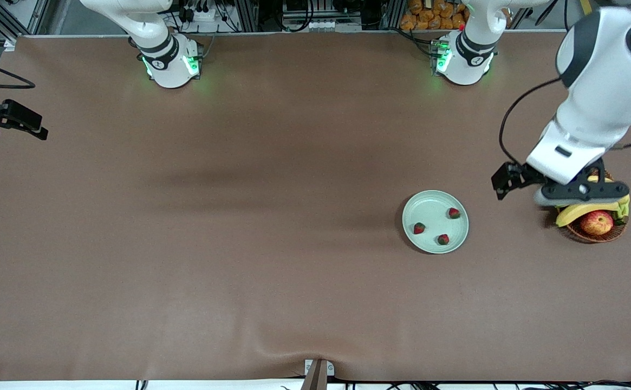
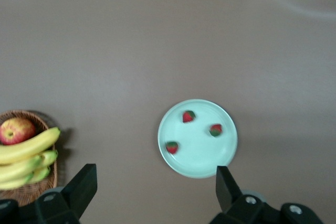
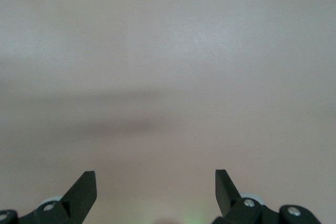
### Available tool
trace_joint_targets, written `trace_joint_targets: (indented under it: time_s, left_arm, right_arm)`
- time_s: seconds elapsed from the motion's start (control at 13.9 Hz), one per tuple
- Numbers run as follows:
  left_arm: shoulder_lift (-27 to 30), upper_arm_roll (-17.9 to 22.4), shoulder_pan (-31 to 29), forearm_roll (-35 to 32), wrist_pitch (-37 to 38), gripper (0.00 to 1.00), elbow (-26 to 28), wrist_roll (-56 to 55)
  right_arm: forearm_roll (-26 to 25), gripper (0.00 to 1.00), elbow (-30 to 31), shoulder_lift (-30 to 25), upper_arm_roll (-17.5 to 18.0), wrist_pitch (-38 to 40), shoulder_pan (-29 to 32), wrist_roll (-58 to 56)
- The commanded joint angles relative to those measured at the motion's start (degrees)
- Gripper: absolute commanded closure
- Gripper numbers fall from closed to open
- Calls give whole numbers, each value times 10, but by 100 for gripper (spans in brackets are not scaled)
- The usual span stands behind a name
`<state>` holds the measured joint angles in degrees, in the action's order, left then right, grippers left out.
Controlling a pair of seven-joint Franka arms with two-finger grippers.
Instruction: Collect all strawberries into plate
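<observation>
The left gripper (image 2: 154, 184) hangs in the air with its jaws spread wide and nothing between them, up over the brown wicker basket (image 1: 591, 234) at the left arm's end of the table. The right gripper (image 3: 156, 190) is just as wide open and just as empty, looking down on bare tabletop; in the front view its black hardware (image 1: 9, 120) pokes in at the picture's edge, at the right arm's end, where that arm waits.

Count them up: three strawberries, one plate, one basket. The first strawberry (image 1: 454, 213) sits farthest from the front camera, the second strawberry (image 1: 418, 228) lies toward the right arm's end, and the third strawberry (image 1: 443, 239) is nearest the front camera. All three rest apart from one another inside the pale mint-green plate (image 1: 428, 208).

The basket holds one red-yellow apple (image 1: 597, 222) and a bunch of yellow bananas (image 1: 571, 213).

The table (image 1: 239, 216) wears a plain brown covering with a slight ripple along the edge nearest the front camera. Past the arms' bases stand metal frames, cables and a heap of orange packets (image 1: 434, 15).

From the left gripper, the plate lies well apart, toward the right arm's end, in the open, with bare covering between it and the basket.
</observation>
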<state>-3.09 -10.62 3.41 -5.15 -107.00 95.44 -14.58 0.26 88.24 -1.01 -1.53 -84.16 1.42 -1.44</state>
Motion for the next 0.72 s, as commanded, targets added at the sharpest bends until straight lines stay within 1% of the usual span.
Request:
trace_joint_targets:
  time_s: [0.0,0.14,0.22,0.36,0.65]
  left_arm:
    - [45,21,22,16,42,0,12,12]
    - [60,35,22,17,52,0,11,55]
    - [66,39,24,16,66,0,8,57]
    - [67,47,23,15,97,0,-15,60]
    - [62,49,22,9,99,0,-19,57]
  right_arm:
    - [-11,0,-10,0,2,7,2,2]
    - [-11,0,-12,0,2,7,1,2]
    - [-11,0,-12,0,2,7,2,2]
    - [-11,0,-12,0,2,7,2,2]
    - [-10,0,-13,0,2,7,2,2]
